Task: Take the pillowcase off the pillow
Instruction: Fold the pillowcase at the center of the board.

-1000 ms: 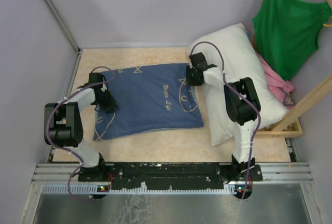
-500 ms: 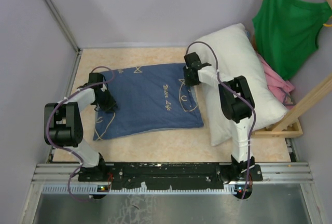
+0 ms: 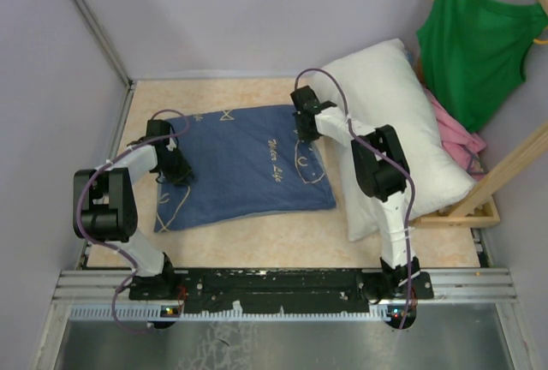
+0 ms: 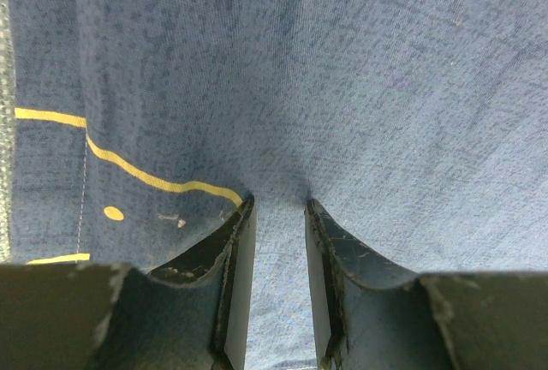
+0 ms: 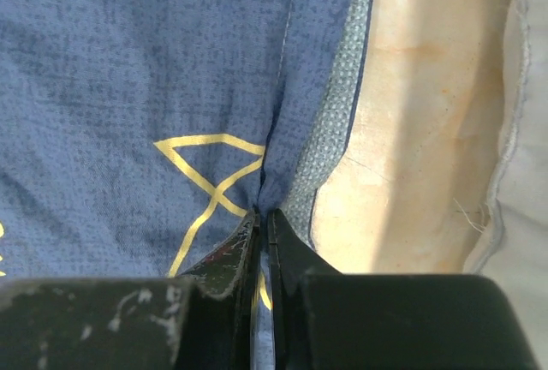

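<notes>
1. Since the pillow (image 3: 411, 100) lies bare and white at the right of the table (image 3: 257, 233), and the pillowcase (image 3: 244, 164) lies flat at centre-left, we judge the task all but done; what is left is mostly a chance to spoil it.
2. We see the right gripper (image 5: 264, 212) clenched on the pillowcase's right hem near its far corner, with a thin pinch of cloth between jaws that almost meet; the left gripper (image 4: 278, 205) sits at the opposite end, its jaws a little apart with the tips pressed on flat cloth and no fold bunched between them.
3. With the right end pinched and the left end only pressed down, a pull by the right arm alone could draw the cloth taut; the right's thin pinch could then slip off the hem.
4. A drag to the right could sweep the sack back against the pillow, whose left edge lies just beside it; whether they touch we cannot tell.
5. The right arm reaches across the pillow; a careless move could shove it.
6. The pillowcase looks limp and flat, and empty as far as we can judge; its upper face is denim blue with yellow line figures and script, and a paler grey-green face shows at the right hem.
</notes>
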